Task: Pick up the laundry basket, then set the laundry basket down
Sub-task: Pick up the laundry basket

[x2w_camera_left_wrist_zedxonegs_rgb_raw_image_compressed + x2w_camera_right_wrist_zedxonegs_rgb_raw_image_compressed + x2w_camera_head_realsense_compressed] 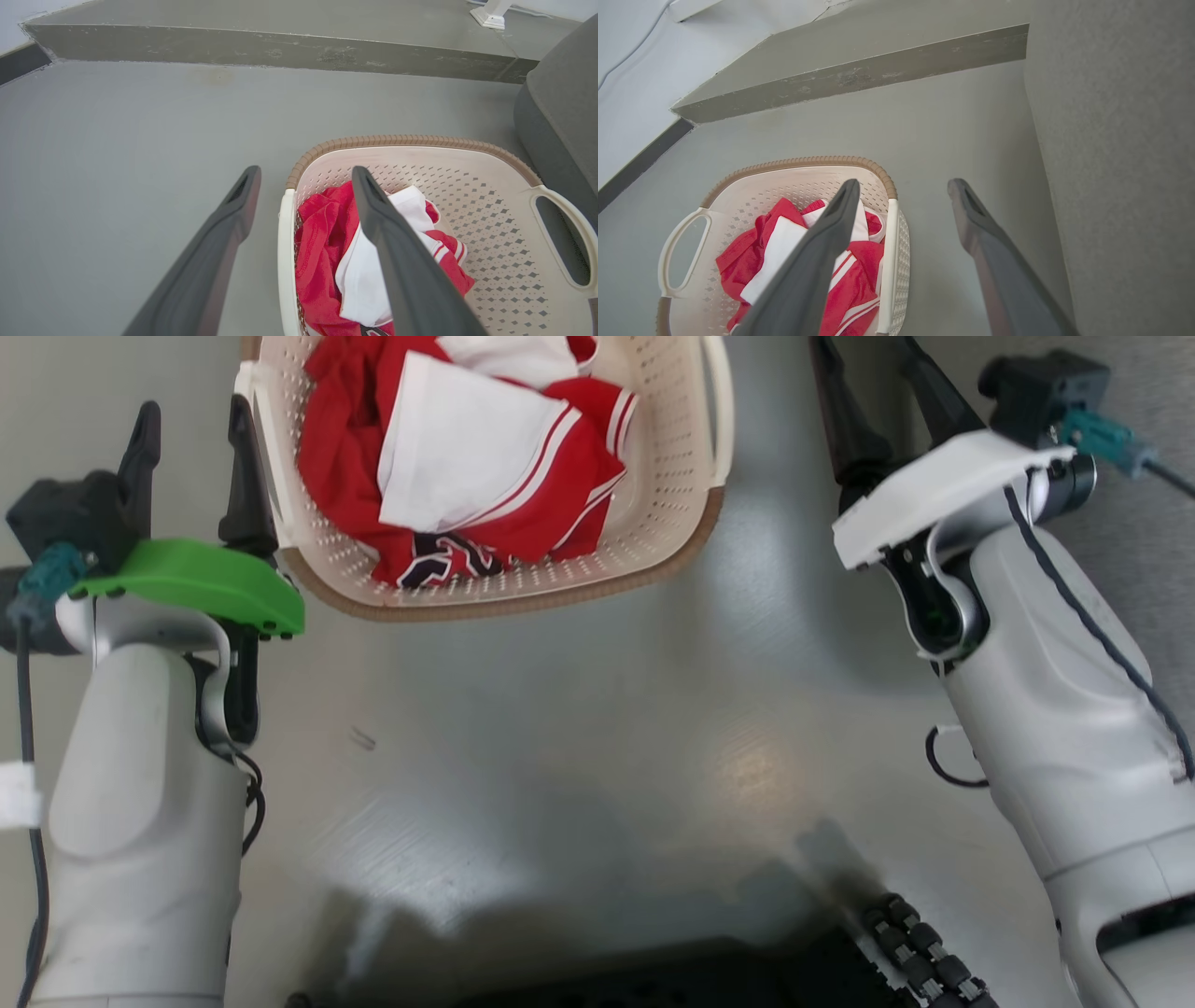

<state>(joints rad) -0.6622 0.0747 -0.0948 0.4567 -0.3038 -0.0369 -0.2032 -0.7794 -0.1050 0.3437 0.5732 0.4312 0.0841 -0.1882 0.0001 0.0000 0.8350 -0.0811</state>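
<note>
Grey floor (560, 728) lies open ahead of you, up to a raised step (280, 46). Your left gripper (193, 415), fingers spread and empty, stands just beside the left handle of the one laundry basket (672, 457), which sits on the floor holding red and white clothes (355, 457). Your right gripper (864, 350), also spread, hangs between the basket and grey upholstered furniture (1111, 140)

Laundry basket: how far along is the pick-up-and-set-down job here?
Done: nothing certain; the laundry basket sits on the floor, unheld. In hand: left gripper and right gripper flank it, jaws open. Left: grasp, lift, set down, unless this is after release, which I cannot tell.
</note>
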